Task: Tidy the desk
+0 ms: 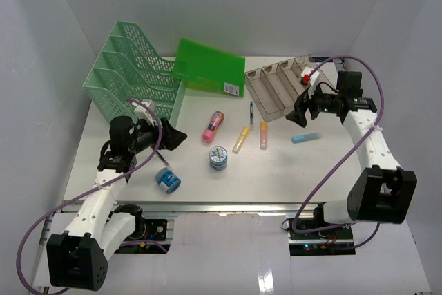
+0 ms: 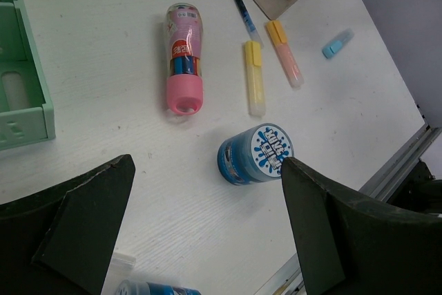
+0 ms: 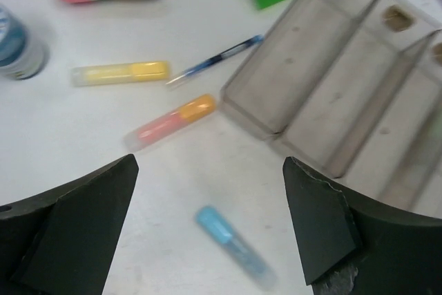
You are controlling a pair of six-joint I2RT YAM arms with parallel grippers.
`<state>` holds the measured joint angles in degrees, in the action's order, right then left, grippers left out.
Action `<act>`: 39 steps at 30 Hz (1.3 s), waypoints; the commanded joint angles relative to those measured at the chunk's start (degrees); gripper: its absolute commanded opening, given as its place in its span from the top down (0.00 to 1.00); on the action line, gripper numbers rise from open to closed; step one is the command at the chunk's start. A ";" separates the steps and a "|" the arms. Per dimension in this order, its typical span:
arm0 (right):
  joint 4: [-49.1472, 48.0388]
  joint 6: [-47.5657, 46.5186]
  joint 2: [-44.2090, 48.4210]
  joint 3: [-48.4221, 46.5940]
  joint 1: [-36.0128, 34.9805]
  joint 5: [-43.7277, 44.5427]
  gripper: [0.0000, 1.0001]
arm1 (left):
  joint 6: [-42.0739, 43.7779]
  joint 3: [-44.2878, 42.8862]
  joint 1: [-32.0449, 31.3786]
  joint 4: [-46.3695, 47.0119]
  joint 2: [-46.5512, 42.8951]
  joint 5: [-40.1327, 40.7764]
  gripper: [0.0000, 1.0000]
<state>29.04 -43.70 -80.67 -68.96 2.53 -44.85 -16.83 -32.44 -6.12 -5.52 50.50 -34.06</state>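
Left pincer point(image 2: 207, 164) and right pincer point(image 3: 208, 164) both wide open and empty above the worktop point(image 1: 324, 170).

The white worktop stretches out ahead of both arm bases. The left pincer hangs near a standing blue tub point(image 2: 257, 155). The right one hangs over a blue marker point(image 3: 231, 246), which lies near the clear tray point(image 3: 331, 94). A green rack point(image 1: 131, 67) stands at the far left.

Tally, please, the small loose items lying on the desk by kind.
Highlighters: 3
Blue jars: 2
Pens: 2
Pink-capped tube: 1
Total: 8
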 commanded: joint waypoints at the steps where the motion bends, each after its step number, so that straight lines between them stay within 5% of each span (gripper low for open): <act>1: 4.89 1.24 7.77 8.84 -0.07 -6.26 0.08 | -1.45 -2.14 -1.48 -0.39 1.14 -0.84 0.02; 9: 3.01 10.16 13.51 14.21 0.02 0.88 0.12 | -5.18 -3.58 -11.11 -0.06 2.85 1.08 0.08; 14: -6.56 19.03 15.87 20.67 0.34 -2.42 0.13 | -7.94 -11.59 -24.32 -1.42 9.95 12.51 0.11; 21: -11.95 21.42 18.76 28.51 7.96 -5.79 0.12 | -9.74 -34.65 -38.58 -12.90 36.92 33.93 0.28; 31: -11.99 22.42 19.96 29.06 11.27 -9.76 0.12 | -7.63 -60.66 -43.37 -25.41 63.62 46.41 0.37; 39: -11.92 22.78 20.90 29.32 11.70 -11.03 0.12 | -5.37 -64.43 -43.79 -27.85 69.82 47.62 0.36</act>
<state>19.00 -21.62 -61.08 -40.32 13.69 -53.34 -23.85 -94.27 -49.65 -30.63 120.99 10.92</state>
